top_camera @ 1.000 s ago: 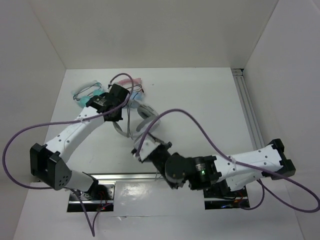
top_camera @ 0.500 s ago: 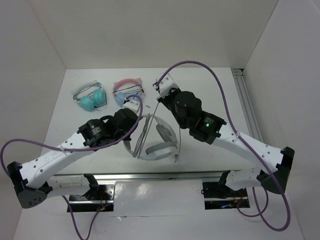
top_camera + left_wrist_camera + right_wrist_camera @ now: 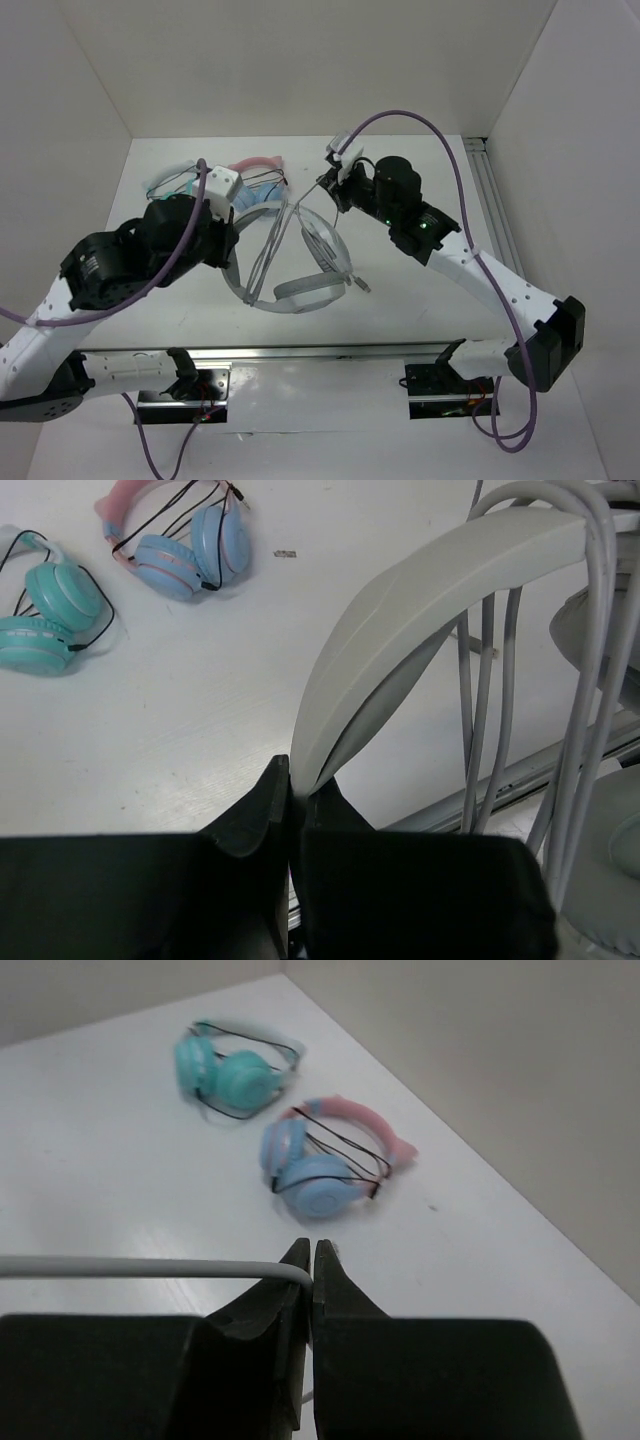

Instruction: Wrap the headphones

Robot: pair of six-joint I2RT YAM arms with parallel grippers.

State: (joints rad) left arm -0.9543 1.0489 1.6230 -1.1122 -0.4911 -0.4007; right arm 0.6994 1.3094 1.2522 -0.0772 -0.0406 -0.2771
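White-and-grey over-ear headphones [image 3: 300, 293] look half wrapped; left end effector [image 3: 294, 785] squeezes their headband [image 3: 420, 590], right end effector [image 3: 308, 1260] squeezes thin grey cable [image 3: 150, 1267] left to wind.

White shells over bulky black joints clad the left arm [image 3: 110, 265] and right arm [image 3: 490, 285], purple cables [image 3: 400, 113] looping off both; left pincer [image 3: 300, 782] and right pincer [image 3: 309, 1252] are matte black.

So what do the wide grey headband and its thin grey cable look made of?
Wide grey headband: likely matte moulded plastic, maybe leatherette; smooth with one long seam. Thin grey cable: probably rubbery plastic sheath; smooth, dull, bending in loose strands.
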